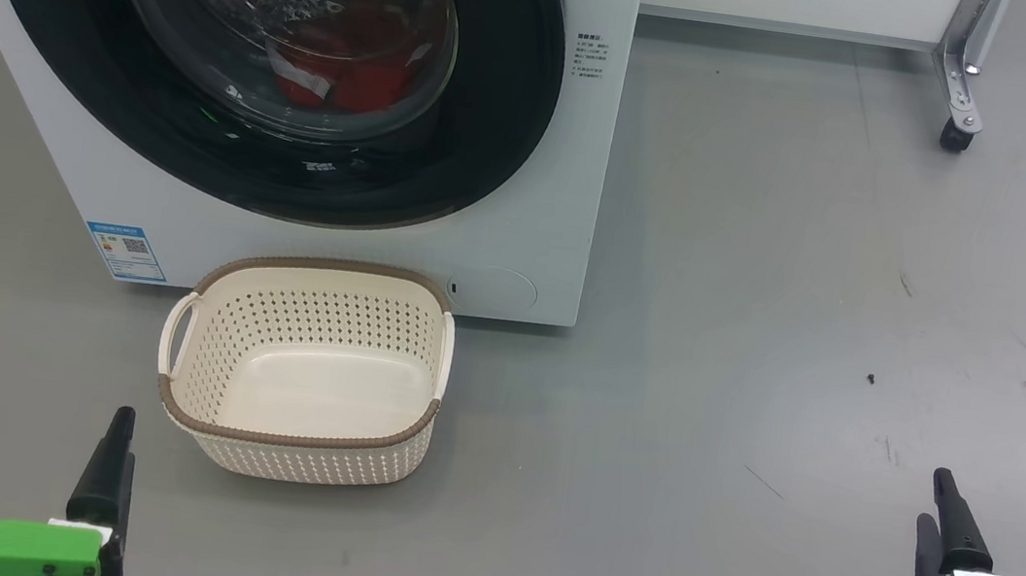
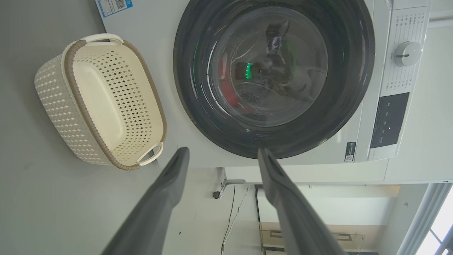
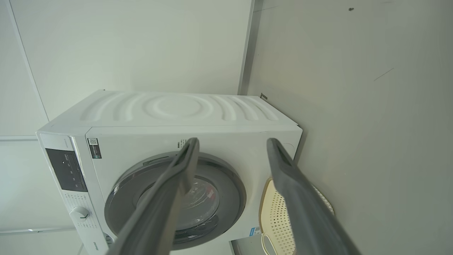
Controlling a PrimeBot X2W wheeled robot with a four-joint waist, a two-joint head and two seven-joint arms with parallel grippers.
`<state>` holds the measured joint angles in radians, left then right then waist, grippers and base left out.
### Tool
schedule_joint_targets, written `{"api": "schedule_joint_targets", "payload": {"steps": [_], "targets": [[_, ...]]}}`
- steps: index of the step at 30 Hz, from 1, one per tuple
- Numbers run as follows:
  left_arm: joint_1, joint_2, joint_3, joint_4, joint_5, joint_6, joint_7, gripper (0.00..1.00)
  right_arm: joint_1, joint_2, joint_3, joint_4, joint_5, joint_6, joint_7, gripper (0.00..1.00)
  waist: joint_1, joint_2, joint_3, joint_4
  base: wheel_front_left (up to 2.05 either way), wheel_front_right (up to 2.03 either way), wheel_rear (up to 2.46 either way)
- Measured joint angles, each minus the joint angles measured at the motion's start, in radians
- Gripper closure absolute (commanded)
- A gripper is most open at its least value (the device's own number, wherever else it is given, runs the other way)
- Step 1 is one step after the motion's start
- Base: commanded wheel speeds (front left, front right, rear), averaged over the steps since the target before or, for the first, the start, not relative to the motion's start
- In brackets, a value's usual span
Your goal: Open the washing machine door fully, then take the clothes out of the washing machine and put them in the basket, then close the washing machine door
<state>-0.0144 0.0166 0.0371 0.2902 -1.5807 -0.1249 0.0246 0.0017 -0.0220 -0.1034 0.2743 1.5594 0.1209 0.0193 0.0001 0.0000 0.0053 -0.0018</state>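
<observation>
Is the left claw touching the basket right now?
Apart. In the head view a strip of grey floor shows between the left claw and the basket; the claw is open and holds nothing.

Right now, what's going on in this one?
The robot faces the washing machine and handles nothing. The washing machine door is shut, and the clothes show red through its glass, inside the drum. The basket stands empty on the floor just in front of the machine. The left pincer and right pincer are both open, hold nothing and hang short of the door. No step of the task is done yet.
</observation>
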Motion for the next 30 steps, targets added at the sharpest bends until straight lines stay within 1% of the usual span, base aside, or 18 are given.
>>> {"api": "schedule_joint_targets", "payload": {"steps": [10,13,21,24,27,30], "targets": [[0.000,0.000,0.005,-0.022,0.026,0.000,-0.027,0.00,0.000,-0.002,0.009,-0.033,-0.025,0.000,-0.026,0.00,0.0000,0.0000,0.000,0.001,0.00,0.00,0.00],[0.000,0.000,0.006,-0.037,0.053,0.000,-0.036,0.00,0.000,-0.002,0.010,-0.047,-0.046,0.000,-0.037,0.00,0.0000,0.0000,-0.001,0.001,0.00,0.00,0.00],[-0.001,0.001,0.003,-0.075,0.082,0.000,-0.063,0.00,-0.002,-0.004,0.019,-0.090,-0.107,0.000,-0.062,0.00,0.0000,0.0000,-0.003,0.002,0.00,0.00,0.00],[-0.002,0.001,0.001,-0.097,0.126,0.000,-0.077,0.00,-0.003,-0.005,0.021,-0.114,-0.147,0.000,-0.075,0.00,0.0000,0.0000,-0.005,0.002,0.00,0.00,0.00],[-0.003,0.001,-0.001,-0.114,0.140,0.000,-0.089,0.00,-0.004,-0.007,0.021,-0.134,-0.175,0.000,-0.088,0.00,0.0000,0.0000,-0.006,0.002,0.00,0.00,0.00],[-0.004,0.002,-0.009,-0.132,0.191,0.000,-0.098,0.00,-0.005,-0.012,0.021,-0.149,-0.218,0.000,-0.097,0.00,0.0000,0.0000,-0.008,0.002,0.00,0.00,0.00]]}}
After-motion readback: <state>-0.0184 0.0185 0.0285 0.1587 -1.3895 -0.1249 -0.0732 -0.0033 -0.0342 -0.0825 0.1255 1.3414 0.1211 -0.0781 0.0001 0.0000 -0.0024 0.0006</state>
